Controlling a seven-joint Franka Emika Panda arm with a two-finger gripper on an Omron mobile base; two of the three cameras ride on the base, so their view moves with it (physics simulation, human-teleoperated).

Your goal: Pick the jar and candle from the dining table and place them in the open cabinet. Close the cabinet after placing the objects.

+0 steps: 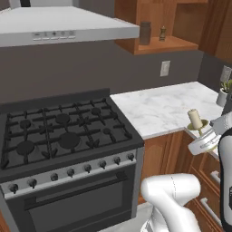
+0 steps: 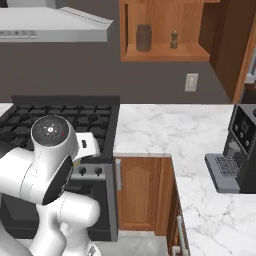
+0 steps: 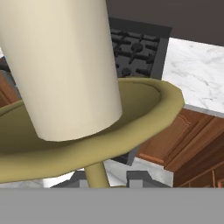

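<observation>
Cream wax of the candle [image 3: 65,65] crowds the hand view, standing on the wide brass dish of its holder, with the thin stem running down between the two dark fingertips [image 3: 139,178]. The gripper [image 3: 103,180] is clenched on that stem, so the candle rides in the grasp, its pillar rising beyond the fingers along the line of the hand.

In the left base view the gripper [image 1: 202,144] is at the right edge, with the candle [image 1: 195,119] tilted a little above it, over the front edge of the marble counter [image 1: 163,106]. It touches nothing but the fingers.

Well above and beyond the fingers, the open cabinet [image 1: 156,45] shows its wooden shelf. The grey jar [image 1: 145,33] already stands upright on that shelf, and a small dark pepper mill [image 1: 162,32] stands just beside it, apart from it. The right base view shows the same pair: jar [image 2: 143,37] to the left, pepper mill [image 2: 174,39] to the right.

Off to the side of the fingers sits the black gas stove [image 1: 63,131] under a grey hood [image 1: 63,25]. A dark coffee machine [image 2: 235,150] stands on the counter, with a wall socket [image 2: 191,82] on the grey wall.
</observation>
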